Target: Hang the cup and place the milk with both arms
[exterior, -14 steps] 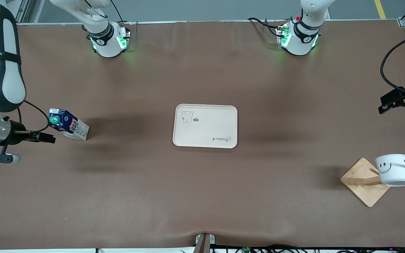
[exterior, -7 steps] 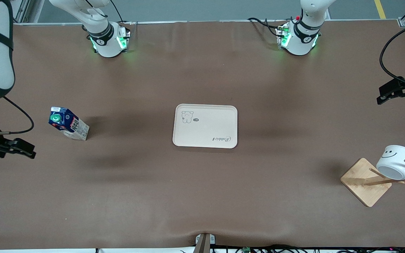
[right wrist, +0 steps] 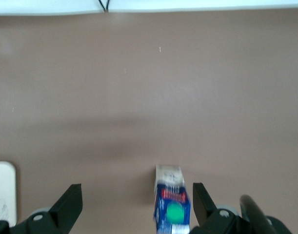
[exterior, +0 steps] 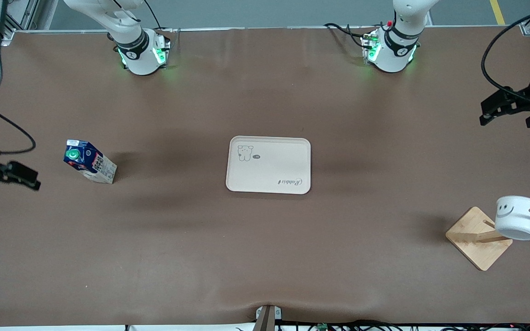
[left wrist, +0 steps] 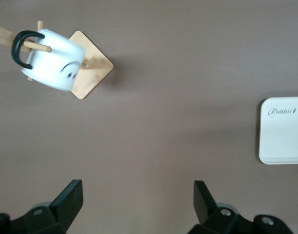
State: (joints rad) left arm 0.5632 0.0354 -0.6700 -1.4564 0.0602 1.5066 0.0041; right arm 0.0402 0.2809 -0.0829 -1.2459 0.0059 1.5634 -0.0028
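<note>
The cup [exterior: 517, 224] already hangs by its black handle on a peg of the wooden rack [exterior: 478, 237], at the left arm's end of the tabletop [exterior: 265, 257] and nearer the front camera than the tray [exterior: 268, 164]. In the left wrist view it tilts on the peg, smiley face showing, and nothing grips it. That half looks done.

The milk [exterior: 89, 162] stands upright on the bare tabletop toward the right arm's end, well apart from the tray, green cap up. It is not on the tray, yet the right arm is rising away from it, leaving it where it stands.

The right tool [exterior: 14, 175] rises away from the carton, toward the table's edge, fingers spread wide and empty. In the right wrist view the carton sits off-centre between the fingers [right wrist: 70, 204], close to one of them.

If it is to go on the tray, centre the carton in the gap first, then come down to clamp the flat sides of the body below the gable, not the sloped top or the cap. Squeeze gently, since a carton probably dents. Lift straight up, carry it level, and set it flat inside the tray's rim before letting go.

The left tool [exterior: 506, 107] waits, wide and empty, above the tabletop at its own end, clear of the rack; it should keep off the cup.
</note>
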